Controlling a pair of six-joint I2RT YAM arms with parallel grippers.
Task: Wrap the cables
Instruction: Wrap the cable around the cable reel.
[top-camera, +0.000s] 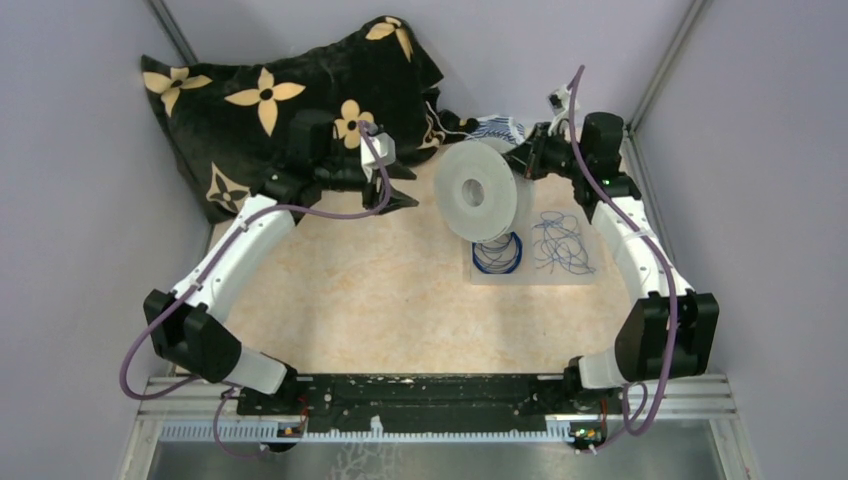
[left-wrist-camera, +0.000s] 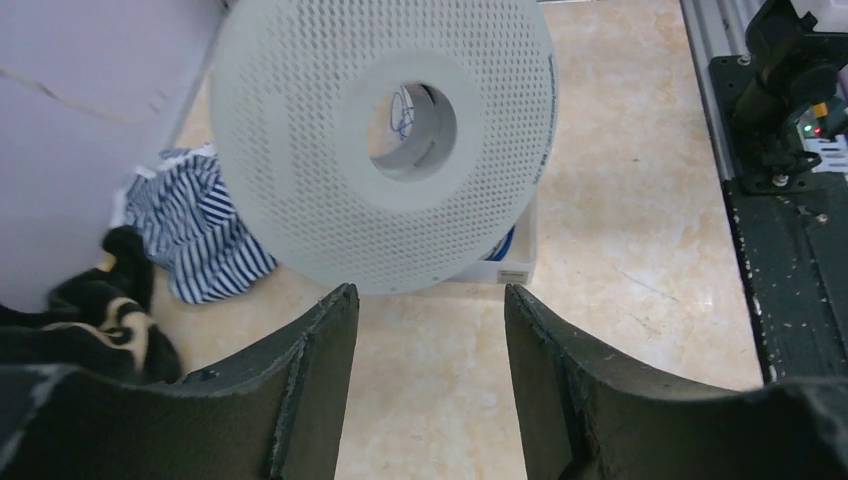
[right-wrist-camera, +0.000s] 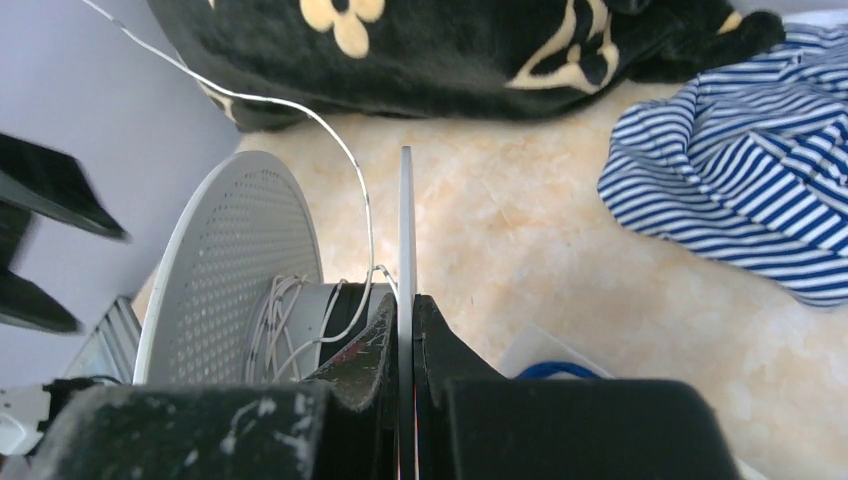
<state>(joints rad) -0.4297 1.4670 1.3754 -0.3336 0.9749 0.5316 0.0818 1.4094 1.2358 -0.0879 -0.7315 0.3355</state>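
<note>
A dark blue ring-like coil (top-camera: 497, 253) and a loose blue tangle (top-camera: 563, 243) lie on a white tray (top-camera: 530, 274). The pale perforated spool (top-camera: 480, 190) hangs in the air over the back of the tray. My right gripper (top-camera: 522, 160) is shut on the spool's flange (right-wrist-camera: 406, 220). In the right wrist view my right gripper (right-wrist-camera: 406, 300) pinches that flange edge-on. Whitish wire (right-wrist-camera: 285, 320) is wound on the hub, and a strand (right-wrist-camera: 300, 108) runs off to the back left. My left gripper (top-camera: 410, 195) is open and empty, left of the spool, facing its face (left-wrist-camera: 385, 140) in the left wrist view (left-wrist-camera: 430, 295).
A black cushion with tan flowers (top-camera: 290, 100) fills the back left corner. A blue-striped cloth (top-camera: 497, 128) lies behind the spool and shows in both wrist views (left-wrist-camera: 200, 230) (right-wrist-camera: 740, 140). Grey walls close in on the left, back and right.
</note>
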